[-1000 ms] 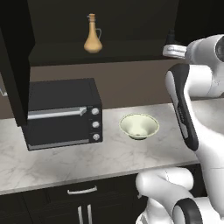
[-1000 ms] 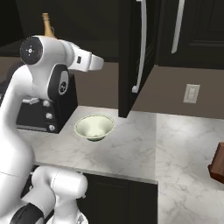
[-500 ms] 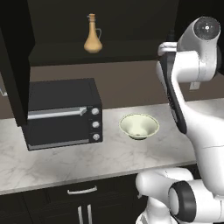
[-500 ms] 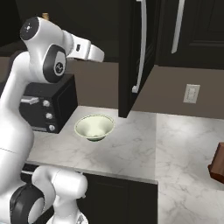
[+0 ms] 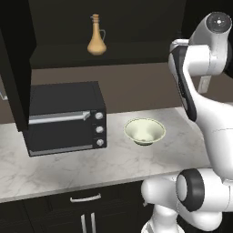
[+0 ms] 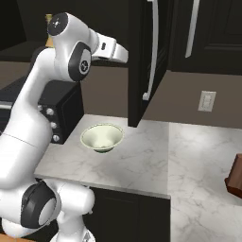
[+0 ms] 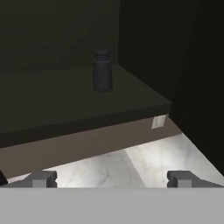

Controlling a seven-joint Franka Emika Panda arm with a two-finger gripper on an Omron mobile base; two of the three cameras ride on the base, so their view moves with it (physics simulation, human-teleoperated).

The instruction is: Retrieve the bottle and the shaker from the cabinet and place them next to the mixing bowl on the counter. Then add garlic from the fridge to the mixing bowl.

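The white-grey marbled stone counter (image 5: 68, 166) carries a black boxy microwave oven (image 5: 66, 117) and, just beside it, a wide pale cream-green mixing bowl (image 5: 144, 131). Above, the dark cabinet shelf (image 5: 123, 51) bears a tan-orange long-necked bottle (image 5: 96, 36) and a small dark stubby shaker (image 7: 102, 71), both upright.

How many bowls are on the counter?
1. The mixing bowl sits on the counter, just right of the black microwave oven. More could be hidden behind the robot's arm.
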